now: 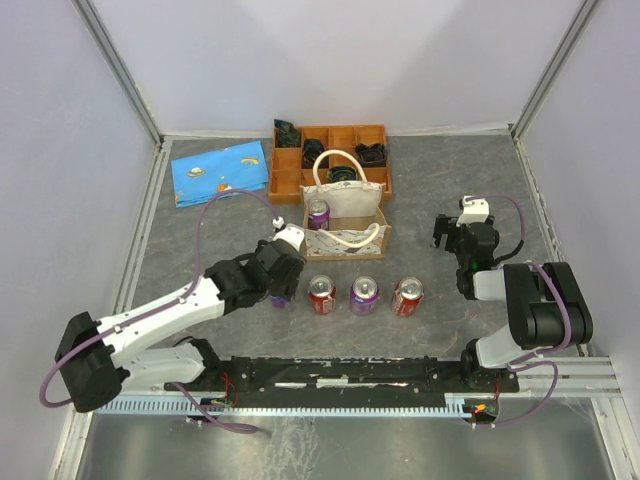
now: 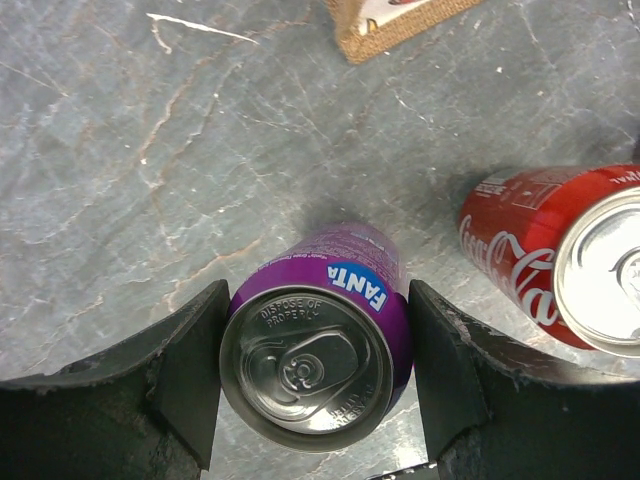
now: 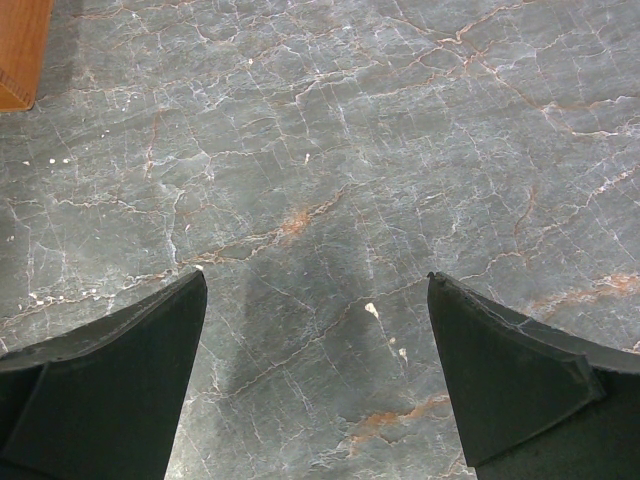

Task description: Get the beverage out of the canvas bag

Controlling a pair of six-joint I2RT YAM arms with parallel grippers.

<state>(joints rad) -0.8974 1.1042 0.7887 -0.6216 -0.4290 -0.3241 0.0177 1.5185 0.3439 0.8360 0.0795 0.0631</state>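
- 1 blue cloth (image 1: 220, 172) lies at the far left back, well apart from the work.
- 1 purple Fanta can (image 2: 305, 365) stands upright on the table (image 3: 330, 150), outside the bag. The left gripper (image 2: 317, 300) is clenched on it, both fingers (image 2: 190, 380) pressing its sides just under the rim. Whether its base fully rests on the table is hard to tell from the wrist view.
- 3 more cans stand in a row just to its right: the left red can (image 1: 321, 294), the middle purple can (image 1: 364, 295) and the right red can (image 1: 408, 296).
- 1 beverage is not yet out. The bagged can (image 1: 318, 213), purple, stands upright at the left end of the canvas bag (image 1: 352, 207), behind the row and in front of the wooden tray (image 1: 285, 183).
- 1 judgement on handling: the can is likely sealed and full, so fairly heavy. Its wall is stiff but thin, smooth and slippery, and would dent under a hard squeeze.
- 2 pads across the upper body, coming straight down from above, look the best hold, since the bag wall is close beside the can.
- 1 risk: the bag is soft and light, and could drag or lift with the can.
- 1 right gripper (image 3: 315, 290) hangs released, its jaws wide over bare table, well right of the bag.
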